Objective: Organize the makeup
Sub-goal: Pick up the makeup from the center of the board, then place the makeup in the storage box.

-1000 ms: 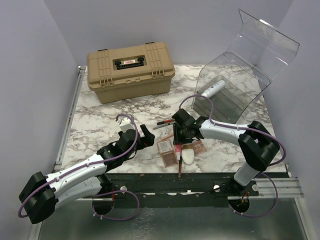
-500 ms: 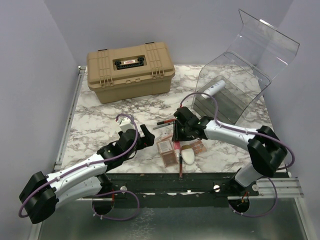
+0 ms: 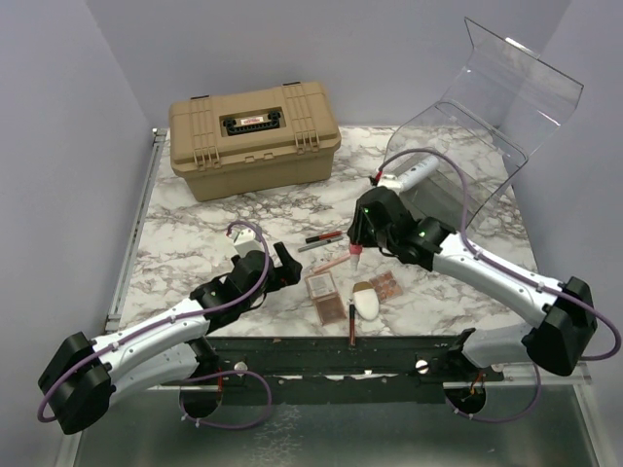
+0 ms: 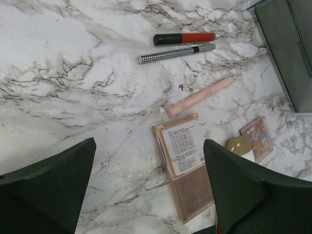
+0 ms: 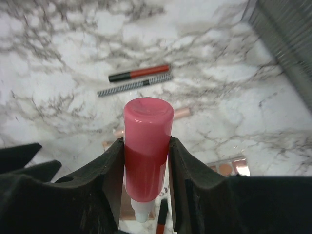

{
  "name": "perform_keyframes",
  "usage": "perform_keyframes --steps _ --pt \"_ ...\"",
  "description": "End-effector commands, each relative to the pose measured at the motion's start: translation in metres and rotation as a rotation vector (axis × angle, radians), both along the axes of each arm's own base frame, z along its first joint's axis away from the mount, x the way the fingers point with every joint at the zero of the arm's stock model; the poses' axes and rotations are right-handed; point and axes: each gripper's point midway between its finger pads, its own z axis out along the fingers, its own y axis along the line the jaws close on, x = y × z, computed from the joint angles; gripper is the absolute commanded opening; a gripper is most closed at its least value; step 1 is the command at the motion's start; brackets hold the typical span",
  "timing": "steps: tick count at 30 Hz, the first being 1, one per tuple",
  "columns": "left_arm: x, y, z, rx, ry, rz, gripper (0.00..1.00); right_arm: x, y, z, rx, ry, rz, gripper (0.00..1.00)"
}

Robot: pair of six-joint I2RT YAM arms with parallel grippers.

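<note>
Pink tube [image 5: 147, 122] is clamped in the right gripper [image 5: 145, 161], clear above the marble table [image 3: 214, 233], with palettes [image 3: 327, 297] seen at its 7 o'clock and pencils [image 3: 323, 236] at its 10 o'clock, while the left gripper [image 3: 284, 263] is spread wide open at the palettes' 9 o'clock.

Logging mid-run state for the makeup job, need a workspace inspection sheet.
Surface: marble table, no spills seen.
Job's things: pink tube held off the table; white tube inside the clear bin; palettes, white oval piece and pencils loose mid-table.
Clutter: tan case, lid closed, back left.
Grippers: left gripper open, empty, low over the table; right gripper shut on the pink tube.
Cables: purple cables looped along both arms, no snag seen.
Surroundings: plain walls; nothing else seen.
</note>
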Motion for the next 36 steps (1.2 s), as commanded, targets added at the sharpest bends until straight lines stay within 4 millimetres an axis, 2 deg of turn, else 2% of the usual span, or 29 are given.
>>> perform_keyframes --steps 1,6,13,17,22,29,36 --pt "0.000 -0.005 0.002 -0.011 -0.001 -0.022 0.94 0.025 -0.037 0.053 -0.102 -0.202 -0.149 0.31" --pt "0.000 -0.007 0.003 -0.015 0.000 -0.032 0.94 0.045 -0.072 0.079 -0.151 -0.278 -0.289 0.29" --pt "-0.001 -0.006 0.004 -0.020 -0.004 -0.033 0.94 0.084 -0.132 0.111 -0.105 -0.310 -0.478 0.26" --pt "-0.001 -0.006 0.002 -0.014 -0.001 -0.038 0.94 0.099 -0.160 0.132 -0.115 -0.348 -0.569 0.26" --pt "-0.001 -0.005 0.001 -0.013 0.002 -0.032 0.94 0.109 -0.182 0.127 -0.162 -0.346 -0.675 0.26" --pt "-0.002 -0.004 0.000 -0.015 0.002 -0.028 0.94 0.123 -0.185 0.118 -0.139 -0.362 -0.744 0.26" --pt "-0.002 -0.004 -0.002 -0.013 0.005 -0.029 0.94 0.142 -0.189 0.094 -0.122 -0.306 -0.856 0.25"
